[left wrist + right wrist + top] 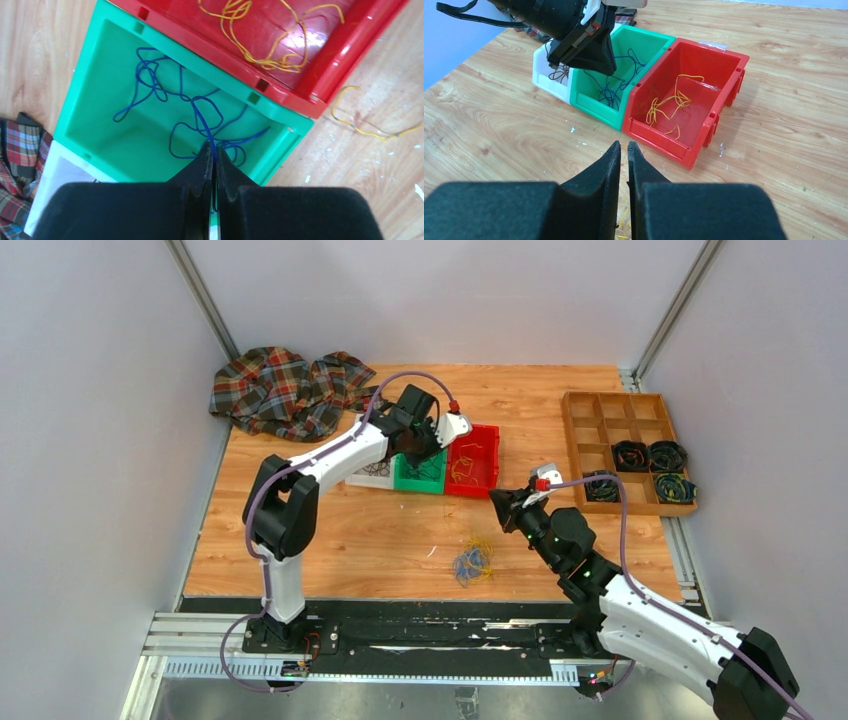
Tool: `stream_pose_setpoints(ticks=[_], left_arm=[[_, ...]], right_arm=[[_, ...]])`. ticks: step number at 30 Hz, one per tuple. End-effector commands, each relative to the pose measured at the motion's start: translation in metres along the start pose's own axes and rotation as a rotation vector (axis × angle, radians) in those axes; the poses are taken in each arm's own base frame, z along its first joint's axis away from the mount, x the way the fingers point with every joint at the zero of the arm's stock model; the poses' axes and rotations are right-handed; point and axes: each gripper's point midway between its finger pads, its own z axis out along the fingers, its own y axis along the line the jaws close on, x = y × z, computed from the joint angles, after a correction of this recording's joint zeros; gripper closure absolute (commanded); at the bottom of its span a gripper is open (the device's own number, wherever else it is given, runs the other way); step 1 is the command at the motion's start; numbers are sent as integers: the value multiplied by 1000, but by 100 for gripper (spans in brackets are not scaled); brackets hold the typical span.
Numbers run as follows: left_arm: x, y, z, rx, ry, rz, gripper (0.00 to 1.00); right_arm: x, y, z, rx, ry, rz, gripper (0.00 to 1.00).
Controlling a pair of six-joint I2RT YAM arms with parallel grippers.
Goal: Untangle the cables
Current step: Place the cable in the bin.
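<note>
A: Where's the tangle?

B: The cables (pixel 472 562) lie as a small blue-and-yellow clump on the table (pixel 330 540). They are near its front edge, in front of the red bin (pixel 340 55) and apart from it.

A: And the left gripper (pixel 214 150)?

B: It's over the green bin (pixel 82 75), fingers pressed together on a blue wire (pixel 205 125). The wire runs from the tips down into the bin, where the rest of it loops loosely over the floor.

A: The right gripper (pixel 623 149)?

B: It hovers near the clump, to the clump's right in the top view, pointing toward the bins. The fingers are narrow, with only a thin slit between them. A bit of yellow strand shows low in that slit, but I cannot tell whether it is pinched.

A: How do the bins stand?

B: Three in a row, touching: white bin (pixel 540 75), green, red. The white one holds dark wire and the red one holds yellow wires (pixel 674 97). There's also a loose yellow wire (pixel 367 131) on the wood just beside the red bin's corner.

A: Anything else?

B: A plaid cloth (pixel 285 390) is bunched at the far left corner. A wooden tray (pixel 585 405) sits at the right edge, with dark coils (pixel 630 455) in some of its nearer compartments.
</note>
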Motion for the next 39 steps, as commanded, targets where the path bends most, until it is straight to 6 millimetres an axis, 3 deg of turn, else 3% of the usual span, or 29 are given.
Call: stream_pose_setpoints(ticks=[1,7,12,15,17,19,21,24,27,33,39], left_arm=[[-6,19,19,-67,-31,-13,95],[4,23,49,-81,-8,-35,95],[7,28,60,-99,7,-39,95],[3,25,54,-80,-1,-47,83],[-5,24,41,-69,-21,-44,66],[-15,24,24,-61,-55,-41,49],[-26,22,5,-38,-101,-35,30],[-39,19,-22,-10,-141,-27,23],[-45,13,-45,14,-146,-23,8],[-52,18,-95,-55,-144,-63,2],[-42,62,-163,-366,-108,-122,2]], right_arm=[[0,-4,0,15,-16,20,90],[1,-5,-1,20,-8,18,92],[2,-6,-2,23,-4,13,94],[3,-6,-3,22,-1,12,93],[3,-6,-3,22,-2,7,87],[4,-7,-4,22,1,4,71],[6,-6,-6,18,7,7,63],[10,-5,-8,10,28,16,50],[16,-3,-10,3,71,24,42],[52,11,-24,-24,259,33,37],[104,34,-51,-72,450,48,45]])
